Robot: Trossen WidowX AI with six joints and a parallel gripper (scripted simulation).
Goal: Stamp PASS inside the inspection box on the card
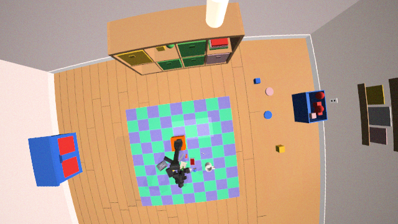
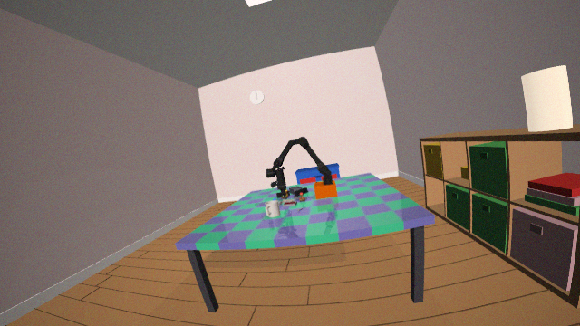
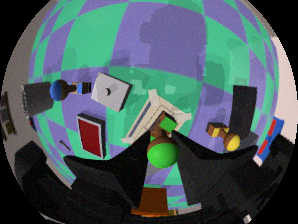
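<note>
My gripper [image 3: 160, 134] [image 2: 283, 194] is shut on the green-knobbed stamp [image 3: 163, 153], gripping its brown handle. The stamp's green block shows beyond the fingertips in the wrist view, over the right part of the cream card [image 3: 141, 116] [image 1: 183, 164]. Whether it touches the card cannot be told, and the block and fingers hide part of the card. The printing on the card and the stamp's face cannot be read. The red ink pad [image 3: 91, 135] [image 1: 192, 162] lies left of the card in the wrist view.
A blue-knobbed stamp [image 3: 60, 90] and a pale square block [image 3: 111, 92] lie beyond the pad. A yellow-knobbed stamp [image 3: 232, 142] lies right of the card, near a dark upright-looking object [image 3: 243, 109]. A white mug [image 1: 208, 167] [image 2: 272, 209] stands farther out.
</note>
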